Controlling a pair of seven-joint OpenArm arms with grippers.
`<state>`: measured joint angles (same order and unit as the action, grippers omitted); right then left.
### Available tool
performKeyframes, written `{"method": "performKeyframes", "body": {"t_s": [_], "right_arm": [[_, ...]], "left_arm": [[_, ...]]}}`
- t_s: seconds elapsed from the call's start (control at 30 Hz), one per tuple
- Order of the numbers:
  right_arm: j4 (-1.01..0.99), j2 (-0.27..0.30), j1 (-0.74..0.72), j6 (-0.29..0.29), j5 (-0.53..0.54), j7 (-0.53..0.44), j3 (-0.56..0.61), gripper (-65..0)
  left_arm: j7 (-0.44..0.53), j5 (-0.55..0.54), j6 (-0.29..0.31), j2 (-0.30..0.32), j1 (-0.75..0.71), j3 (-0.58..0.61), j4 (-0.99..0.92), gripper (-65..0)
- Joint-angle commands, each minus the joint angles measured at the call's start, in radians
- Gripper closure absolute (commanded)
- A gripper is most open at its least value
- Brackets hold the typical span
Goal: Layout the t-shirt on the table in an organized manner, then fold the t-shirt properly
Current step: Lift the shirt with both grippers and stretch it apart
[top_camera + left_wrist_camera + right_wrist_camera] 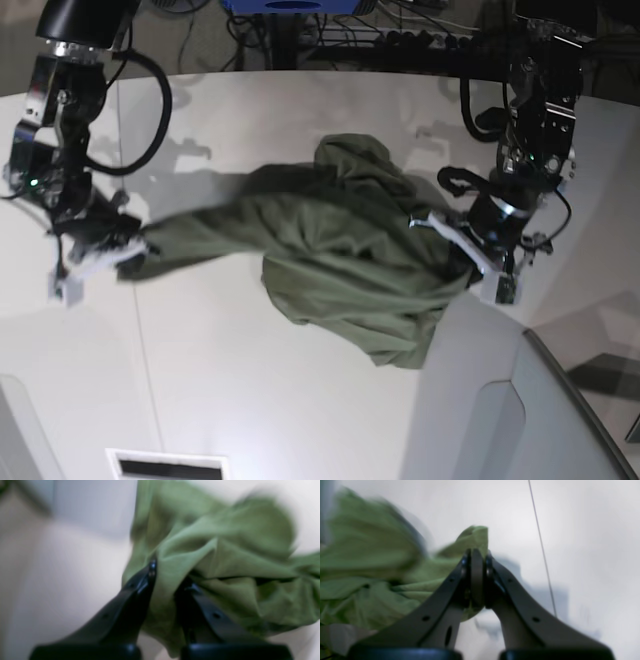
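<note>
Evidently the laying-out step is in hand: the shirt [340, 260] is stretched, bunched, between the left gripper [163, 576] and right gripper [477, 555], both clamped on cloth above the table [250, 400]. Next, wider spreading and lowering is called for.

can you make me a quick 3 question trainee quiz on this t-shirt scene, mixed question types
1. True or false: the t-shirt lies flat and smoothed out on the table.
2. Multiple choice: what is the right gripper doing? A) hanging open above the table B) clamped shut on an edge of the t-shirt C) resting on bare table
3. Short answer: in the left wrist view, what sits between the fingers of the left gripper?

Key
1. False: it is bunched and stretched between the two grippers.
2. B
3. A fold of the green t-shirt fabric, pinched between them.
</note>
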<state>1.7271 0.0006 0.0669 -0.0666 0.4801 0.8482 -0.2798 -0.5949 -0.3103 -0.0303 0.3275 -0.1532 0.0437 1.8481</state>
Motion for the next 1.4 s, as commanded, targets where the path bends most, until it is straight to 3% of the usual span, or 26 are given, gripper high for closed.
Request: {"method": "performKeyframes", "body": {"t_s": [0.0,0.1,0.17,0.4,0.57,0.73,0.87,1.0,1.13,1.23,1.37], "right_arm": [[0.057,0.012,-0.034,-0.017,0.010,-0.022,-0.005,-0.3],[0.156,0.016,-0.088,-0.034,0.010,-0.023,-0.006,-0.3],[0.215,0.016,-0.124,-0.035,0.010,-0.023,-0.006,-0.3],[0.242,0.016,-0.255,-0.066,0.009,-0.076,-0.049,-0.3],[0.238,0.016,-0.352,-0.069,0.009,-0.136,-0.100,-0.3],[0.202,0.016,-0.395,-0.069,0.009,-0.136,-0.160,-0.3],[0.204,0.016,-0.295,-0.071,0.009,-0.136,-0.164,-0.2],[0.201,0.006,-0.140,-0.071,0.010,-0.137,-0.163,-0.2],[0.161,-0.040,0.020,-0.071,0.010,-0.137,-0.163,-0.2],[0.075,-0.055,0.095,-0.071,0.010,-0.137,-0.163,-0.2],[-0.057,-0.067,0.139,-0.071,0.010,-0.137,-0.161,-0.2]], "left_arm": [[-0.009,0.007,-0.006,0.011,0.051,-0.011,0.045,0.0],[-0.135,0.004,-0.006,0.011,0.172,-0.018,0.097,0.0],[-0.168,-0.002,-0.006,0.014,0.246,-0.018,0.098,0.0],[-0.162,-0.003,-0.006,0.026,0.419,-0.046,0.095,0.0],[-0.098,0.003,-0.006,-0.057,0.510,-0.137,0.066,0.0],[-0.061,0.001,-0.006,-0.101,0.568,-0.118,0.015,0.0],[-0.059,0.007,-0.006,-0.098,0.485,-0.009,0.018,0.0],[-0.059,0.018,-0.006,-0.095,0.303,0.037,0.014,0.0],[-0.055,0.178,-0.006,-0.097,0.140,0.048,-0.026,0.0],[0.006,0.300,-0.006,-0.100,0.057,0.046,-0.110,0.0],[0.069,0.371,-0.006,-0.100,-0.032,0.046,-0.210,0.0]]}}
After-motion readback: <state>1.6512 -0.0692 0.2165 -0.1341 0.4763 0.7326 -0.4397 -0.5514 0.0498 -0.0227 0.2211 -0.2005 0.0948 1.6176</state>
